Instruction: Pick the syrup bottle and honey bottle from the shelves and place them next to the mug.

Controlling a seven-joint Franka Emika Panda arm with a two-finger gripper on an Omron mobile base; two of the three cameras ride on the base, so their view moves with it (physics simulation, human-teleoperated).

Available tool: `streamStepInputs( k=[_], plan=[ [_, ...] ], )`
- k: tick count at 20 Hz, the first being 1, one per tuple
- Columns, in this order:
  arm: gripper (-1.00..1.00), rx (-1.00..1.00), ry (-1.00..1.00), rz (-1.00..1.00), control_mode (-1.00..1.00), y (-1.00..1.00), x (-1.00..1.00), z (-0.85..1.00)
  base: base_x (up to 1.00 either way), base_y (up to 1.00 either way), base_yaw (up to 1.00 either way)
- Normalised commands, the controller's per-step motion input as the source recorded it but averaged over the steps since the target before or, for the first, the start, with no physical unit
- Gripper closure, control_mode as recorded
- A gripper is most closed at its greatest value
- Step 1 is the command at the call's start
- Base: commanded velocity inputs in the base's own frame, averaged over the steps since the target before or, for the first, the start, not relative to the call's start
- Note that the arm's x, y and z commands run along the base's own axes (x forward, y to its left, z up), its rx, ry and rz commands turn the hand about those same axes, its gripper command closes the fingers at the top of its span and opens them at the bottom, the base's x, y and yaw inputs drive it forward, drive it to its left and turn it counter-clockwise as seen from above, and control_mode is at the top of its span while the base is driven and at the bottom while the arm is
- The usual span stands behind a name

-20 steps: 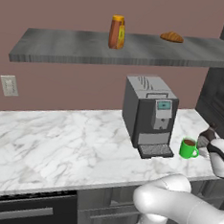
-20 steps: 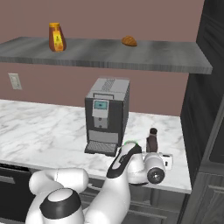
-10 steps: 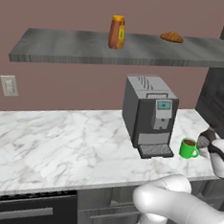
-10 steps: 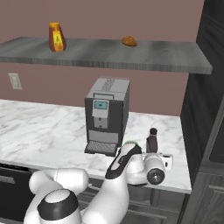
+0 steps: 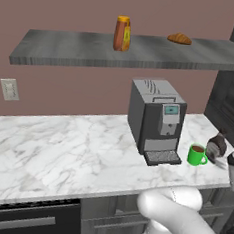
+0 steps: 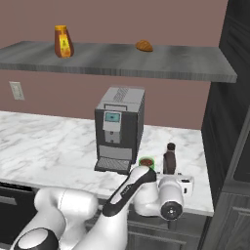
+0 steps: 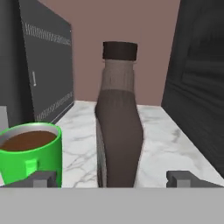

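While the syrup bottle stands upright on the counter, the gripper sits right in front of it with jaws spread wide — fingertips flank the bottle on both sides with a clear gap to each, nothing gripped.

Landmark = coffee machine:
- mug, green, dark liquid inside: on the counter just right of the machine's drip tray in the left base view.
- syrup bottle: just right of the mug, close but apart — hand view shows counter between them.
- honey bottle: upright on the shelves, above the machine and a bit to its left.
- small brown pastry-like item: also on the shelves, above the machine and to its right; can't tell what it is exactly.
- wall outlet: far left of the machine, on the brown wall.

View differences:
- hand view gives the mug's liquid level, the bottle's dark cap and the open jaws; the label is not readable.
- right base view has the arm's wrist covering most of the mug; the syrup bottle rises behind the hand, with dark cabinet to its right.
- left base view shows mug and bottle side by side; the hand is cut by the right edge.
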Motion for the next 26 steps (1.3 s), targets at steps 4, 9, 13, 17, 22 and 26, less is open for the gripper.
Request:
streamStepInputs(
  k=[4, 9, 13, 17, 22, 26],
  plan=[
    [-1.0, 0.0, -0.05, 0.0, -1.0, 0.09, -0.48, 0.71, 0.0, 0.0, 0.0],
    [-1.0, 0.0, -0.01, 0.0, -1.0, 0.2, -0.33, 0.85, 0.0, 0.0, 0.0],
    [-1.0, 0.0, 0.03, 0.0, -1.0, 0.45, -0.28, 0.68, 0.0, 0.0, 0.0],
    [-1.0, 0.0, 0.16, 0.0, -1.0, 0.71, -0.09, 0.58, 0.0, 0.0, 0.0],
    [-1.0, 0.0, 0.22, 0.0, -1.0, 0.74, -0.01, 0.63, 0.0, 0.0, 0.0],
    [-1.0, 0.0, 0.31, 0.0, -1.0, 0.73, 0.0, 0.61, 0.0, 0.0, 0.0]
  ],
)
